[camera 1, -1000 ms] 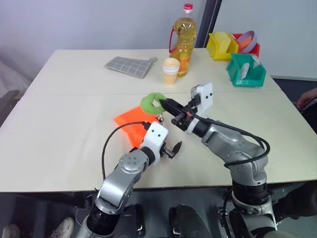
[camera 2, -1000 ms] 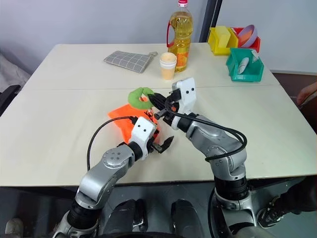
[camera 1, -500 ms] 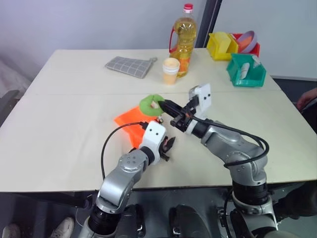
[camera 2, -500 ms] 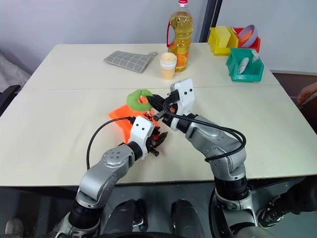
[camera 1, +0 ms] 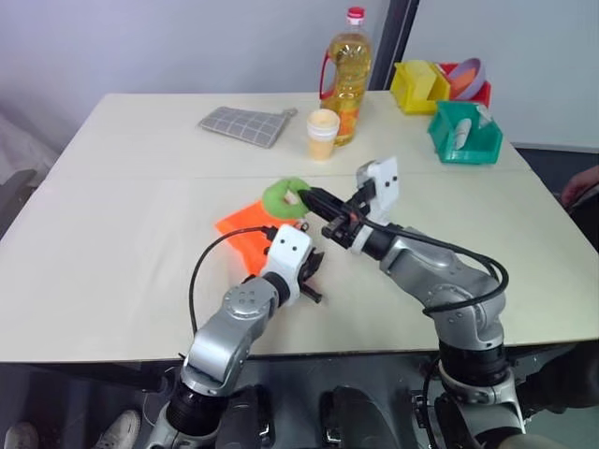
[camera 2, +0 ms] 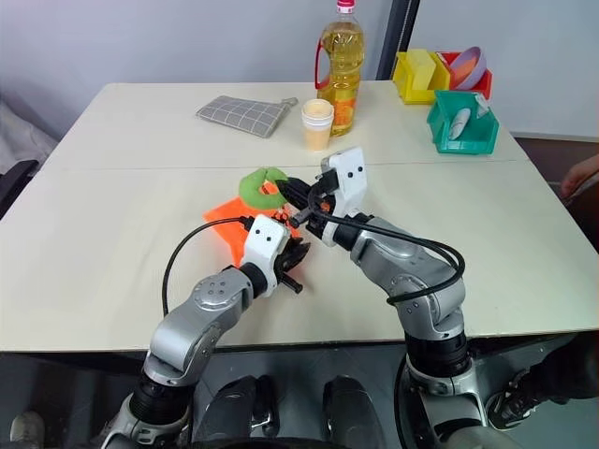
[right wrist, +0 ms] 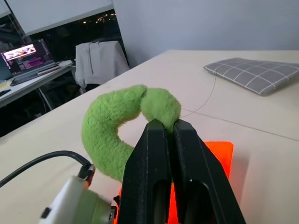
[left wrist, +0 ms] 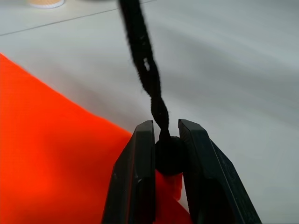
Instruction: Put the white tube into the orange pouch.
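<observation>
The orange pouch (camera 1: 245, 230) lies flat on the table's middle. Its green fuzzy ring tag (right wrist: 107, 126) is lifted above the pouch's far corner, and my right gripper (right wrist: 164, 123) is shut on it. My left gripper (left wrist: 166, 128) sits low at the pouch's near corner. It is shut on a black bead (left wrist: 168, 154) at the end of the pouch's black cord (left wrist: 142, 60), which runs up and away from the fingers. The white tube is in the teal bin.
At the back stand a yellow oil bottle (camera 1: 348, 75), a paper cup (camera 1: 322, 133) and a grey checked cloth (camera 1: 243, 124). Teal (camera 1: 465, 133), yellow (camera 1: 418, 86) and red (camera 1: 468, 79) bins fill the back right corner. A person's hand (camera 1: 580, 187) shows at the right edge.
My left gripper's fingers have gone from wide open to shut on the cord's bead at the pouch's near corner. The right gripper has kept hold of the green tag in place.
</observation>
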`<control>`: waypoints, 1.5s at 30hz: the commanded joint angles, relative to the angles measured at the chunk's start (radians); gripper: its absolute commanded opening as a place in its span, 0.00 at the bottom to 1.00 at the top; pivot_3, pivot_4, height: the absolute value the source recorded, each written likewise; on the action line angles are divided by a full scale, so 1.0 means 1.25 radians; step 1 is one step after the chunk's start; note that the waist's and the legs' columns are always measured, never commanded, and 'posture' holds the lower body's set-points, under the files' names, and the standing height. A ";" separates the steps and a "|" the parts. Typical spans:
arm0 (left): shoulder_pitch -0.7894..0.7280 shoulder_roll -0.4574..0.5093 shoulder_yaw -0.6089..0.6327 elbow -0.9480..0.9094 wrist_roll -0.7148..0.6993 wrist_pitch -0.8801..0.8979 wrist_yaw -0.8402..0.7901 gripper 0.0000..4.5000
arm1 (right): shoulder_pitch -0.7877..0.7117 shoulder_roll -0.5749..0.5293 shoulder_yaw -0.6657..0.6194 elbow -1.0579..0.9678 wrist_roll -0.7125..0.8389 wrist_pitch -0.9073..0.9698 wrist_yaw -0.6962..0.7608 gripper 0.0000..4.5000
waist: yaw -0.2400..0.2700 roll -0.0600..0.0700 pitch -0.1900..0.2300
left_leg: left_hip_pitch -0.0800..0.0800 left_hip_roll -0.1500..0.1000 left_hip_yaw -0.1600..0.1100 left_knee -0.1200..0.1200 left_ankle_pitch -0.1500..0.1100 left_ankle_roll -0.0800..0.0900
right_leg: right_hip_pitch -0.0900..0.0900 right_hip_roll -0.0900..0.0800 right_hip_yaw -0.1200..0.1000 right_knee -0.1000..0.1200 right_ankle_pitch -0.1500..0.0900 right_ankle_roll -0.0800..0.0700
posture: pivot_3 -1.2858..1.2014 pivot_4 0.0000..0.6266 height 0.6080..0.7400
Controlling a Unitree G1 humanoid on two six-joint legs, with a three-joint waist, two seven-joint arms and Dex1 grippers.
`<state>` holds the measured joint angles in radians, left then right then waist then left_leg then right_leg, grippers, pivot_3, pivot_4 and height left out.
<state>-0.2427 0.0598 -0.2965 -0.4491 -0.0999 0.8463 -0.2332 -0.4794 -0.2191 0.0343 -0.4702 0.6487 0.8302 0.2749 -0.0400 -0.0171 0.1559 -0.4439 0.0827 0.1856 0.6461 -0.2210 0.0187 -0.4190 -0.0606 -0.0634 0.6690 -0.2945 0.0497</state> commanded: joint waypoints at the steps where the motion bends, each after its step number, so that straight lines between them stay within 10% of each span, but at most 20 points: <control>1: -0.008 -0.003 0.009 -0.016 -0.010 -0.024 -0.001 0.06 | -0.018 -0.002 -0.002 -0.026 0.000 -0.014 0.006 0.00 | 0.000 0.000 0.000 | 0.000 0.000 0.000 0.000 0.000 0.000 | 0.000 0.000 0.000 0.000 0.000 0.000 | 0.52 0.24 1.00; 23: 0.051 0.406 0.119 0.017 -0.127 -0.212 -0.393 0.06 | 0.024 -0.054 -0.116 0.043 -0.102 -0.086 -0.046 0.00 | -0.002 0.000 0.000 | 0.000 0.000 0.000 -0.001 0.000 0.000 | -0.001 -0.001 0.000 0.000 0.000 -0.001 | 0.52 0.24 1.00; 45: 0.169 0.510 0.190 0.121 -0.181 -0.337 -0.508 0.06 | 0.043 -0.035 -0.121 0.108 -0.166 -0.153 -0.084 0.00 | -0.004 0.001 0.000 | 0.000 0.000 0.001 -0.002 0.000 -0.001 | -0.001 -0.001 0.000 0.000 -0.001 -0.002 | 0.52 0.24 1.00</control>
<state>-0.0726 0.6697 -0.0608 -0.3509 -0.3389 0.4045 -0.8461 -0.4093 -0.2544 -0.0553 -0.3180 0.4748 0.6895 0.2131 -0.0447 -0.0164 0.1558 -0.4435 0.0830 0.1864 0.6435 -0.2211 0.0174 -0.4203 -0.0614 -0.0631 0.6686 -0.2960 0.0469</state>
